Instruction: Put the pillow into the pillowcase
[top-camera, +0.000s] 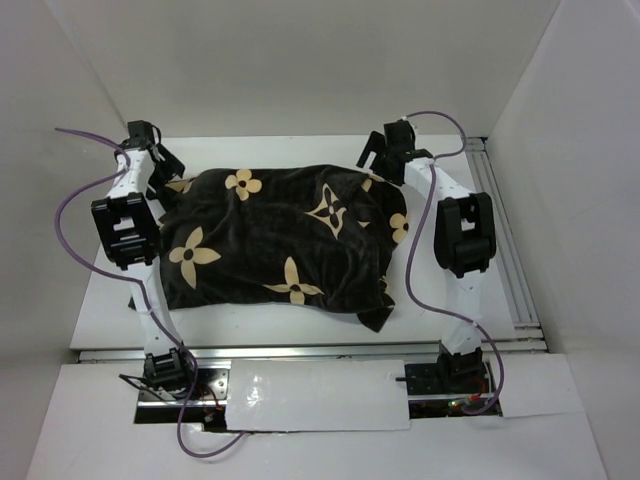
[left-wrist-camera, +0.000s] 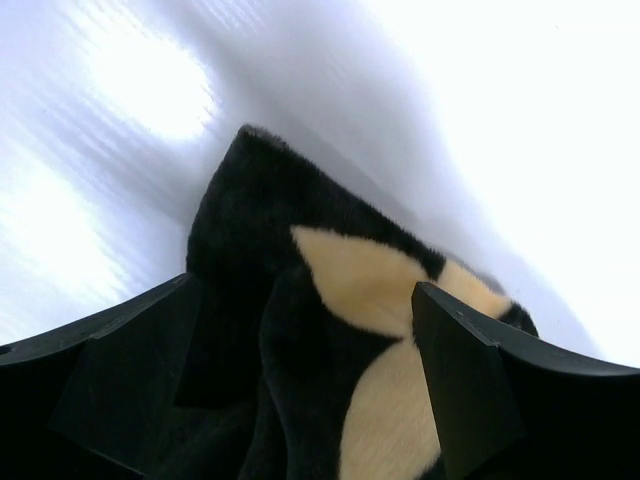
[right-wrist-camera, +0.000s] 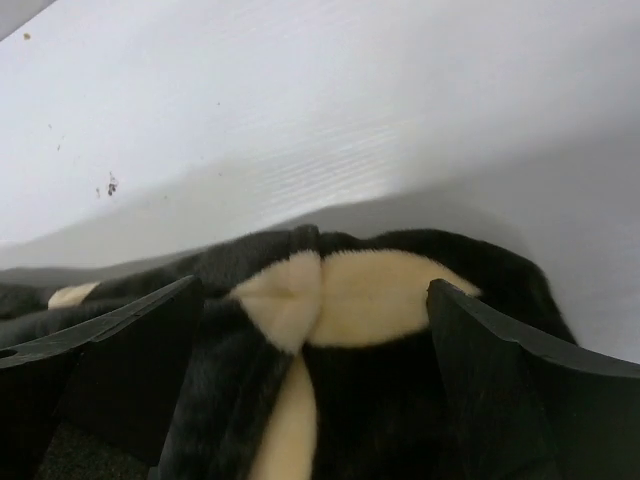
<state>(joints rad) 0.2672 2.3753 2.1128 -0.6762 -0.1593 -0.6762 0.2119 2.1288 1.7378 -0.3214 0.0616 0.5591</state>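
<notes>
While the pillowcase (top-camera: 285, 245) lay plump across the desk (top-camera: 110, 295), no pillow showed, so it was presumably inside. Left hand (top-camera: 163, 165) and right hand (top-camera: 383, 152) stood open astride its far corners, gripping nothing, probably placed to tug the cover square.

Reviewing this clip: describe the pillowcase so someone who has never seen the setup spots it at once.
Start at the white table; between the left arm and the right arm lies the pillowcase, covering the table's middle. It is the only fabric there: black-brown plush printed with tan four-petal flowers and diamond stars.
</notes>
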